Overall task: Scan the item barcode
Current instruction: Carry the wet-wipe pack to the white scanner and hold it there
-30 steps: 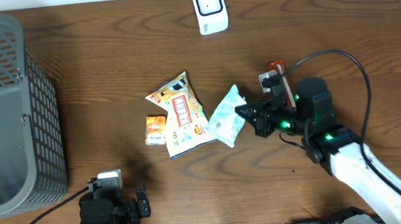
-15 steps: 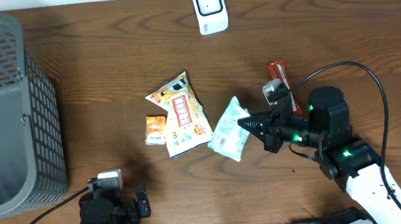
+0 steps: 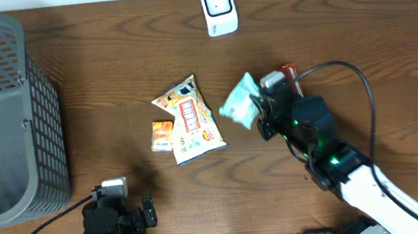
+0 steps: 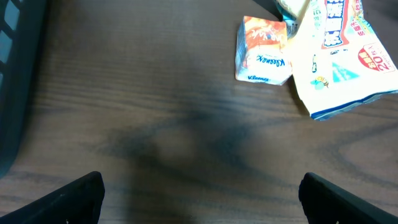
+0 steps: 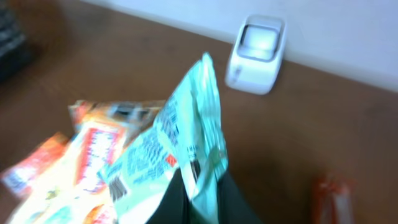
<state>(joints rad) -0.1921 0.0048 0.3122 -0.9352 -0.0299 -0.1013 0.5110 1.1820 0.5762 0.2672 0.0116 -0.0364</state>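
The right gripper (image 3: 260, 116) has swung the mint-green packet (image 3: 240, 100) farther from the near edge, toward the white scanner (image 3: 219, 8), fingers clamped on its lower edge. It's crinkled and upright with blurred dark print, just right of the snack bags (image 3: 188, 119). The left gripper (image 4: 200, 202) gapes wide.

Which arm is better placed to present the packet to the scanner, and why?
Right. The right gripper is shut on the packet, held upright, with the scanner ahead in the wrist view. The left gripper is open and empty, at the bottom of the overhead view, far from both.
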